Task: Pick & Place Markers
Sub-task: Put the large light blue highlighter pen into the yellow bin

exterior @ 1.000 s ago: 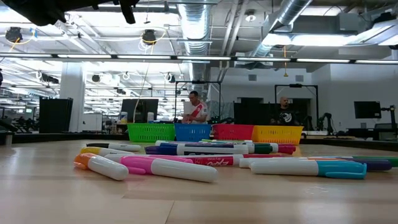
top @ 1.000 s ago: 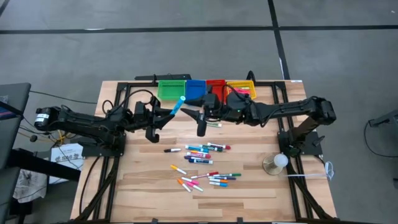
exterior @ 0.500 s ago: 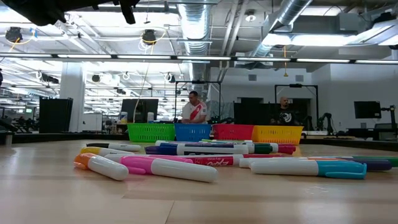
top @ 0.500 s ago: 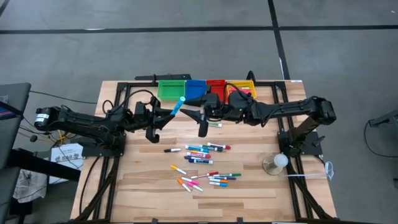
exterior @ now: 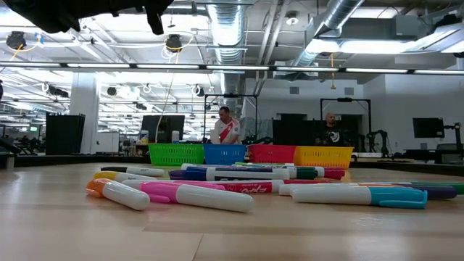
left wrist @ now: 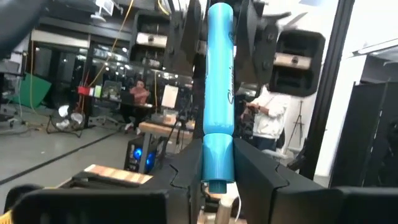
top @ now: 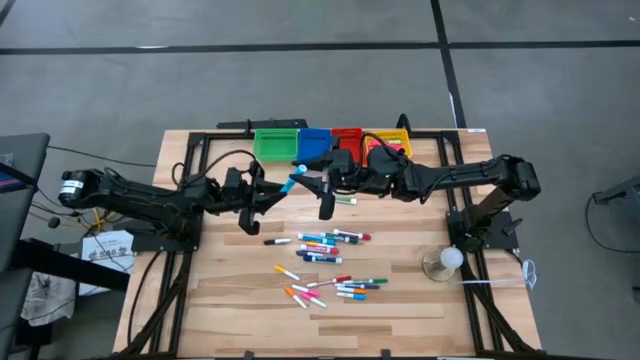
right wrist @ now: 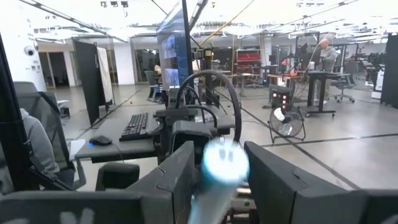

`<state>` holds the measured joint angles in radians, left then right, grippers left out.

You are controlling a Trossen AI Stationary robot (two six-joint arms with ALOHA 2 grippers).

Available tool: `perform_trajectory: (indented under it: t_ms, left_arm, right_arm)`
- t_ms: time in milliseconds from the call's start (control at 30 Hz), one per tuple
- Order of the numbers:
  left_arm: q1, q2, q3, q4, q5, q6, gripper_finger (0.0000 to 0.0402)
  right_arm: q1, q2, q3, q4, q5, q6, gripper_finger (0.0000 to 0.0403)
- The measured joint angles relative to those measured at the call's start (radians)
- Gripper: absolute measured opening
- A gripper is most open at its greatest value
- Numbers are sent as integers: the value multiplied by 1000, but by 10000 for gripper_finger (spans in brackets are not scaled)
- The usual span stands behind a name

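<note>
Left gripper (top: 283, 190): I see it pinching a blue marker (top: 295, 180), beside the bins (top: 277, 143).
Right gripper (top: 322, 187): part open at the same marker's other end.
Markers (top: 325, 263): scattered mid-table.

Four plastic bins stand in a row at the far table (top: 230, 310) edge: green bin (top: 276, 143), blue bin (top: 315, 142), red bin (top: 347, 137), yellow bin (top: 388, 140). A white-topped object stands near the right edge.
</note>
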<state>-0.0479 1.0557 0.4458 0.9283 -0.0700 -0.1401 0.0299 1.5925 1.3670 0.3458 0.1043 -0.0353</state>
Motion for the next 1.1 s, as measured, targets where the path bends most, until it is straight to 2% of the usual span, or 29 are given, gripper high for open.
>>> perform_trajectory:
  t_ms: [467,600,733,1100]
  left_arm:
    - [0,21,0,60,-7,-15,80]
    - [0,21,0,60,-8,-15,80]
    - [0,21,0,59,-7,-9,80]
    - [0,21,0,60,-9,-33,102]
  right_arm:
    - [0,0,0,-24,0,1,126]
    - [0,0,0,-24,0,0,105]
    - [1,-1,0,-22,-9,-15,58]
    - [0,-1,0,-23,-34,-28,55]
